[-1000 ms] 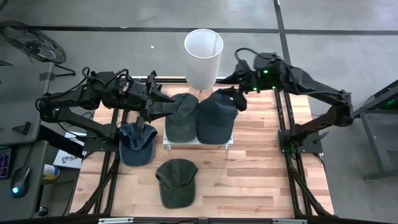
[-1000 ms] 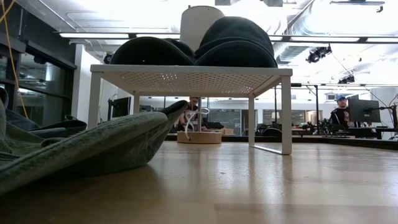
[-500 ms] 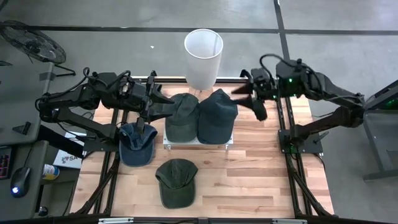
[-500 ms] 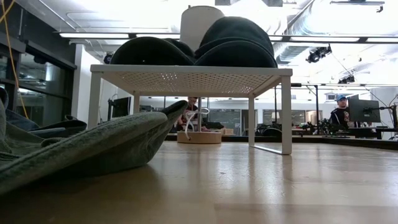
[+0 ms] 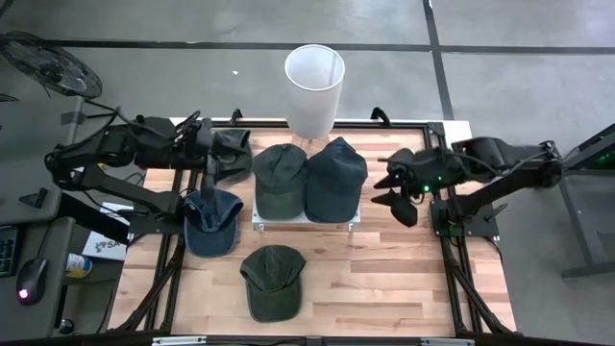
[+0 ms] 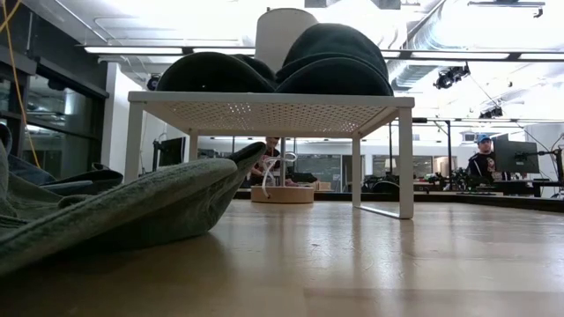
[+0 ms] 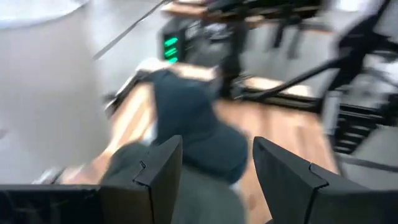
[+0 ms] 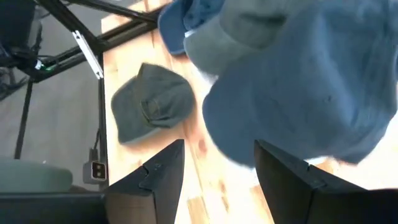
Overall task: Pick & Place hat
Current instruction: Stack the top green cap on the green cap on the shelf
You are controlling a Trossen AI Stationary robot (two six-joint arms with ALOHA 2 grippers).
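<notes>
Wooden table [image 5: 384, 279]: light slatted top framed by dark rails, a white perforated rack [image 6: 264, 110] standing toward its far middle.
Rack load: green hat [image 5: 281, 179] on the left and navy hat [image 5: 334, 179] on the right, side by side and touching.
Table, left side: blue hat [image 5: 210, 221] lying flat, just left of the rack.
Table, near middle: second green hat [image 5: 272, 280] lying flat, well apart from the rack.
White bin [image 5: 314, 86]: upright cylinder on the table near its far edge, behind the rack.
Left gripper [image 5: 229, 154]: fingers spread apart, nothing between them; hovering just left of the rack, above the blue hat.
Right gripper [image 5: 396, 190]: fingers spread apart, nothing held; off to the right of the rack, clear of the navy hat.
</notes>
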